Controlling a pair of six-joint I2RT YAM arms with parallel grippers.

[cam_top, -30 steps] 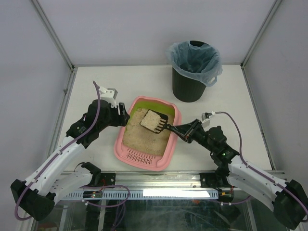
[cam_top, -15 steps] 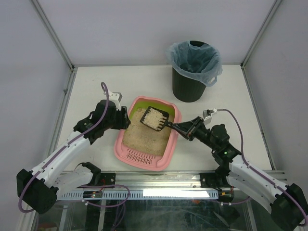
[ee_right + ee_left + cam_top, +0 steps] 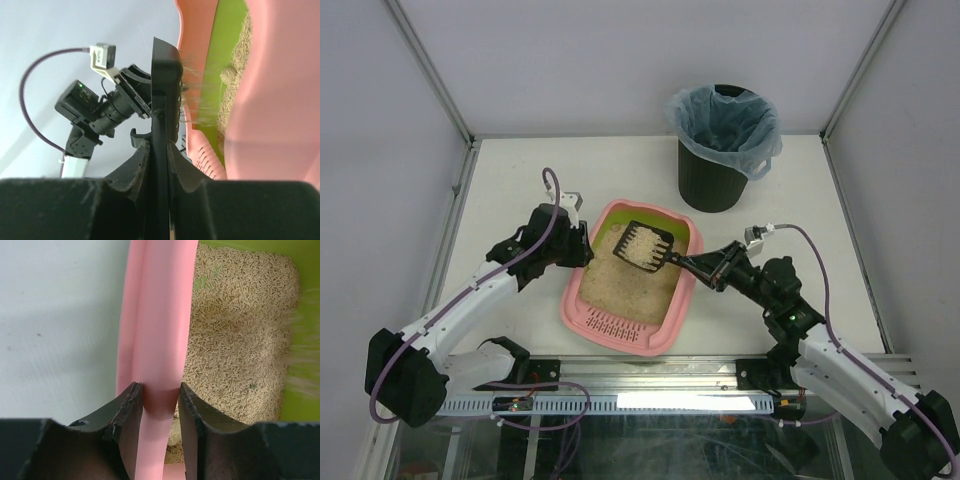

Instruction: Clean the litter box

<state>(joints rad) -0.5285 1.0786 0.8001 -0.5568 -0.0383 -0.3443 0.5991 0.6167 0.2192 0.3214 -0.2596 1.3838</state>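
Observation:
The pink litter box (image 3: 572, 297) with lime-green inner wall and beige litter lies mid-table, grille end toward me. My left gripper (image 3: 582, 247) is shut on its left rim, which shows between the fingers in the left wrist view (image 3: 160, 390). My right gripper (image 3: 705, 270) is shut on the handle of the black slotted scoop (image 3: 645, 246), held tilted above the box's far right part with a heap of litter in it. In the right wrist view the scoop (image 3: 165, 95) stands edge-on between the fingers, beside the box's pink rim (image 3: 280, 100); litter grains blur below it.
A black cylindrical bin (image 3: 720, 160) with a pale blue bag stands at the back right of the table. Metal frame posts run along the left and right edges. A small pale lump (image 3: 228, 76) lies in the litter by the green wall.
The left arm has shifted the box a little rightward. The scoop has stayed nearly in place with its load; litter is sifting from it.

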